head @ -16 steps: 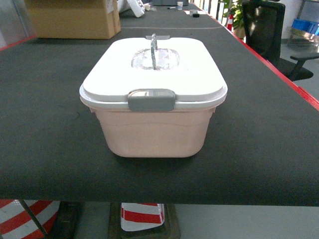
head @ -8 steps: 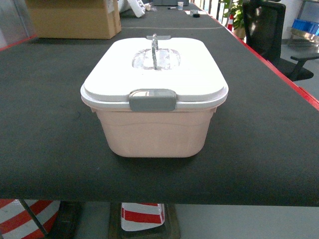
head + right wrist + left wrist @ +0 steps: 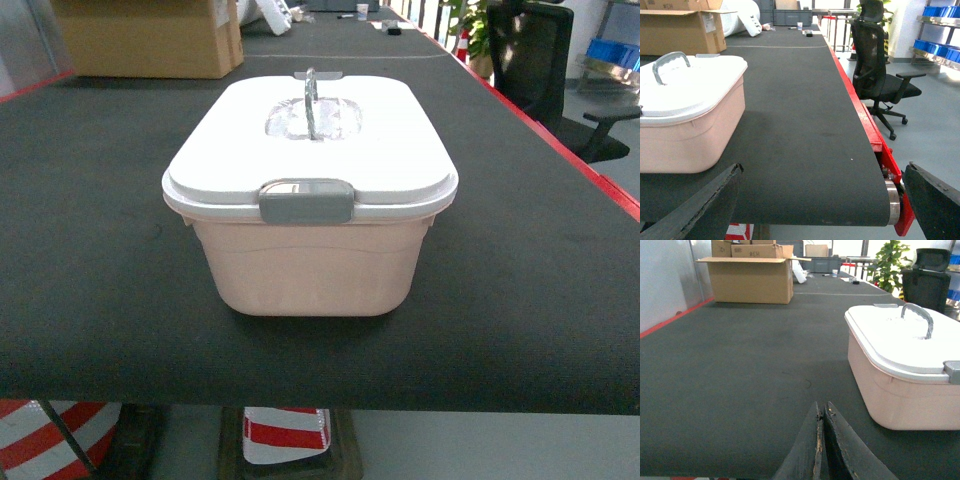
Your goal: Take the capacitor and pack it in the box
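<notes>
The box hadn't shifted since the earlier frame. Low in its wrist view, the left gripper (image 3: 821, 440) sat pressed together over the black table (image 3: 90, 300); the right gripper (image 3: 822, 200) gaped wide. Mid-frame, the box (image 3: 308, 265) rested lidded and latched, handle (image 3: 310, 100) upright. Upper left stood a cardboard carton (image 3: 150, 40).

box (image 3: 310, 265): smooth peach plastic, slight sheen
lid (image 3: 380, 150): glossy white plastic
latch (image 3: 305, 201): matt grey plastic
table (image 3: 90, 280): black ribbed matt mat
carton (image 3: 150, 40): brown cardboard
</notes>
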You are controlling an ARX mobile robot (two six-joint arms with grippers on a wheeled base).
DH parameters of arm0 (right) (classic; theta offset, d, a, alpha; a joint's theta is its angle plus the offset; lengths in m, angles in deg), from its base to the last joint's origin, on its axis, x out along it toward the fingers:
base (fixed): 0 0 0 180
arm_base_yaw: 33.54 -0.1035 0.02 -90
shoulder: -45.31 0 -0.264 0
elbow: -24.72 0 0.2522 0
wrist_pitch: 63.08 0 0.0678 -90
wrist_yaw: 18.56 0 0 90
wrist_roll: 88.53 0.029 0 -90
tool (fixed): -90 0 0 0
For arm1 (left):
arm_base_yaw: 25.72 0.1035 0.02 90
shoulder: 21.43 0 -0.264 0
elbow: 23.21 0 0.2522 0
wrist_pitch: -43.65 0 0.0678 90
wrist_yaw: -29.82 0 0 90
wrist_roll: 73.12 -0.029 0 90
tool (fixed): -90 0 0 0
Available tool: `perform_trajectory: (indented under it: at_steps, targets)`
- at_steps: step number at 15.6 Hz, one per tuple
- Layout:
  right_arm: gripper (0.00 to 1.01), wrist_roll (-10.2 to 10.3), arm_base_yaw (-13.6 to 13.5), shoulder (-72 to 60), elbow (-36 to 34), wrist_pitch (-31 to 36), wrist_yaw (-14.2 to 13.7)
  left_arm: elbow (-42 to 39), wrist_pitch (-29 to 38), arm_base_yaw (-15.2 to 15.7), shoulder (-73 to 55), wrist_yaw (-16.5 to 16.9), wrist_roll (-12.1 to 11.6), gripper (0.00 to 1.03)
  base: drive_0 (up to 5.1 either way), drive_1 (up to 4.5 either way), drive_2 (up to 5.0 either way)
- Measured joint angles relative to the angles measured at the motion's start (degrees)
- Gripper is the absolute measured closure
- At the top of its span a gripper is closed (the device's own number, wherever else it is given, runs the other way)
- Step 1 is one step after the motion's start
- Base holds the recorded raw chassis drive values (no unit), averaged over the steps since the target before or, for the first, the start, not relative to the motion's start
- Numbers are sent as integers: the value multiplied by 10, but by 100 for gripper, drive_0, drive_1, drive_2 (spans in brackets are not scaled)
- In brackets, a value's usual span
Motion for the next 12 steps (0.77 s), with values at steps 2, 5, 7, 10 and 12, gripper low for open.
perform_trajectory:
  at_steps: [2,5,7,10,12]
  targets:
    - [3,0,0,0,0,0,0,0,-23,0,20,0,0,101,0,0,0]
    - [3,0,0,0,0,0,0,0,-140,0,119,0,0,101,0,0,0]
    - [3,0,0,0,0,0,0,0,-138,0,124,-1,0,101,0,0,0]
    - [3,0,0,0,0,0,0,0,-134,0,124,0,0,78,0,0,0]
    - [3,0,0,0,0,0,0,0,-134,0,124,0,0,56,0,0,0]
